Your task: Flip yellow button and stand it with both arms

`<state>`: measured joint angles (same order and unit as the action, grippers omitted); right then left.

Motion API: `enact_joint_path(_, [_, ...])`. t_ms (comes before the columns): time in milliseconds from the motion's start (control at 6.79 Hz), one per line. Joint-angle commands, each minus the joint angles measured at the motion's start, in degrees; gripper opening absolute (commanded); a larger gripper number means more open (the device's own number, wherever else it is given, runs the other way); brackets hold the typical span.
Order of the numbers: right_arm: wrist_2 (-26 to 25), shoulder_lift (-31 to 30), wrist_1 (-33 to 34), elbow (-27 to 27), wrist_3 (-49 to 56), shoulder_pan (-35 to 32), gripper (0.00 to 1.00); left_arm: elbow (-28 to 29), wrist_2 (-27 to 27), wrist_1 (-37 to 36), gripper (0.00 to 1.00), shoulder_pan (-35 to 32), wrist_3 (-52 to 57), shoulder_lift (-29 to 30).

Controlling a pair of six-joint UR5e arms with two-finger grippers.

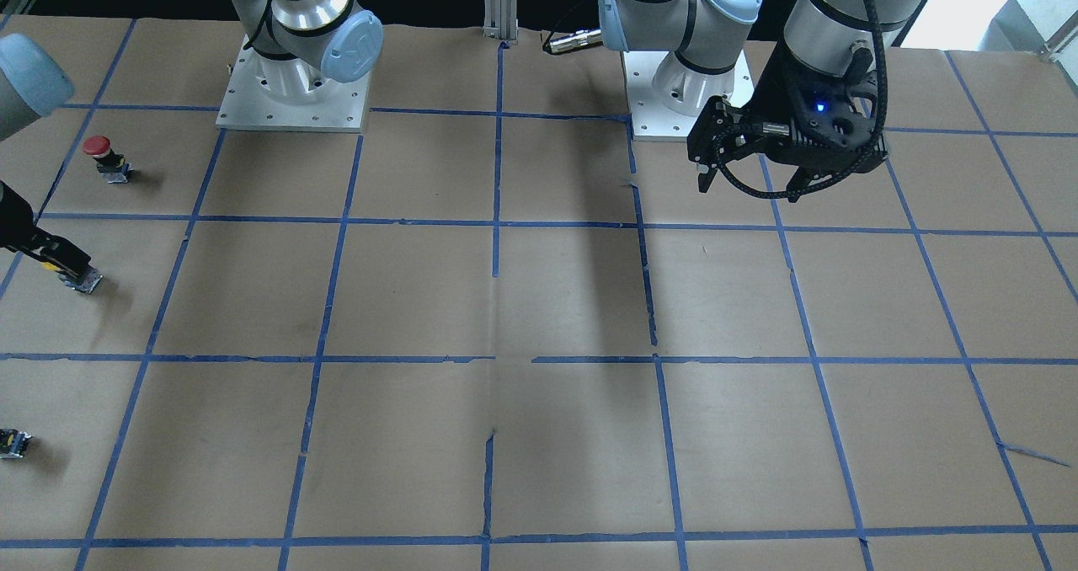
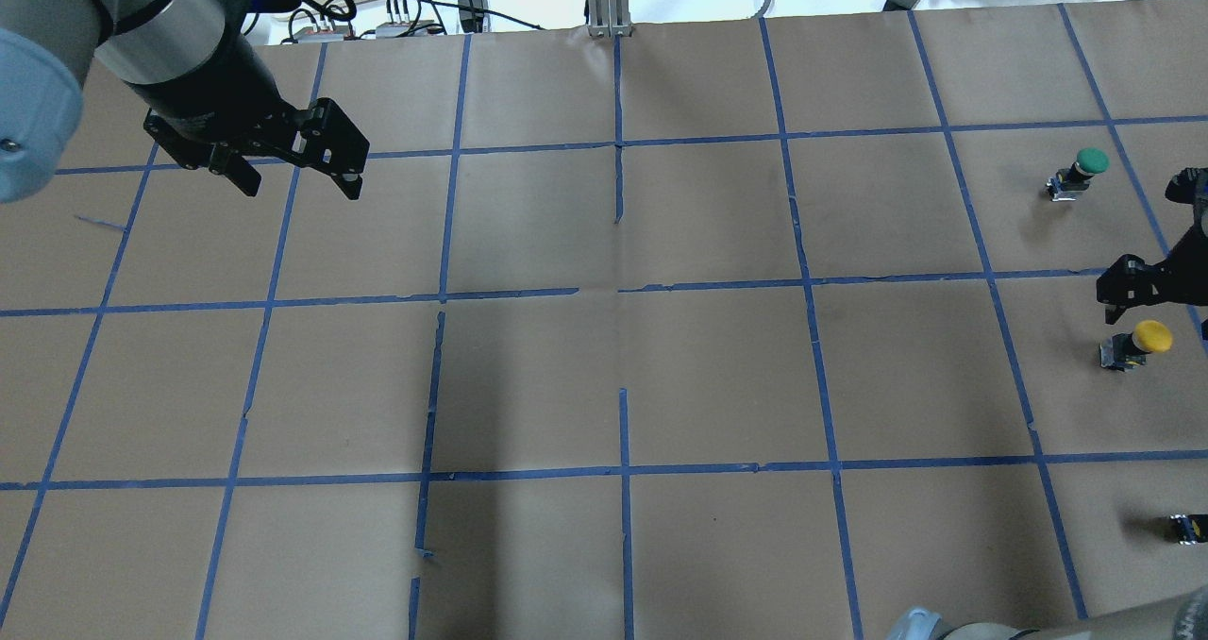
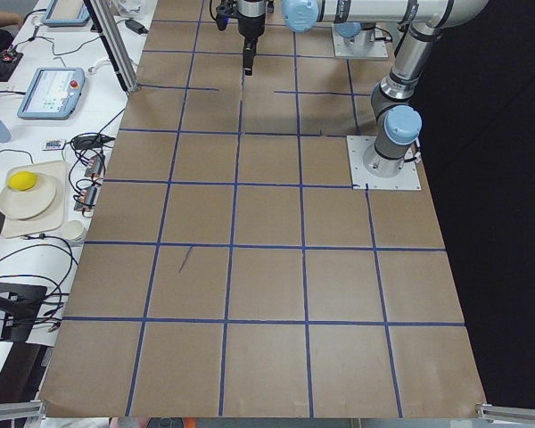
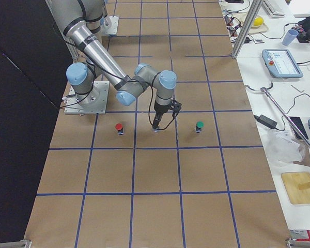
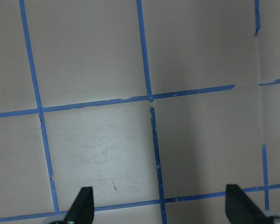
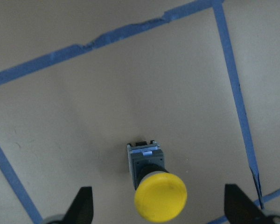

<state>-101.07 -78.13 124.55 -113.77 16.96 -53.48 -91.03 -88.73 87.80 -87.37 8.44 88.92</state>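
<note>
The yellow button [image 6: 154, 186] stands on its grey switch block with the yellow cap up, near the table's right end [image 2: 1137, 343]. My right gripper [image 6: 159, 207] is open and hovers just over it, one finger on each side of the cap, not closed on it. It also shows in the overhead view [image 2: 1132, 291], the front view [image 1: 50, 255] and the right-side view [image 4: 156, 123]. My left gripper [image 2: 302, 177] is open and empty, high above the far left of the table [image 1: 749, 184], with only bare paper under it [image 5: 159, 210].
A red-capped button [image 1: 99, 154] stands towards the robot's side of the yellow one. A green-capped button [image 2: 1081, 170] stands on its far side. Blue tape grids the brown table paper [image 2: 613, 291].
</note>
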Motion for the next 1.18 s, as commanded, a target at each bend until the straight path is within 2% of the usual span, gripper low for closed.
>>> enact_joint_path(0, [0.1,-0.1,-15.3,12.3,-0.5,-6.1,1.00,0.0,0.1,0.0,1.00,0.0,0.0,0.0])
enact_joint_path(295, [0.0,-0.5,-30.9,25.6,-5.2,-15.5,0.99,0.0,0.0,0.0,1.00,0.0,0.0,0.1])
enact_joint_path(442, [1.7,-2.3,-38.2,30.7,-8.1,-19.4,0.99,0.0,0.1,-0.2,1.00,0.0,0.0,0.2])
enact_joint_path(589, [5.8,-3.4,-41.9,33.9,-12.1,-24.5,0.99,-0.1,0.1,-0.2,1.00,0.0,0.0,0.2])
enact_joint_path(884, [7.4,-4.4,-44.4,34.2,-25.6,-36.5,0.99,0.5,0.2,0.4,1.00,0.4,-0.4,0.3])
enact_joint_path(1031, [8.9,-4.5,-44.0,33.9,-25.9,-40.1,0.99,0.9,0.3,3.8,1.00,1.1,-0.4,0.5])
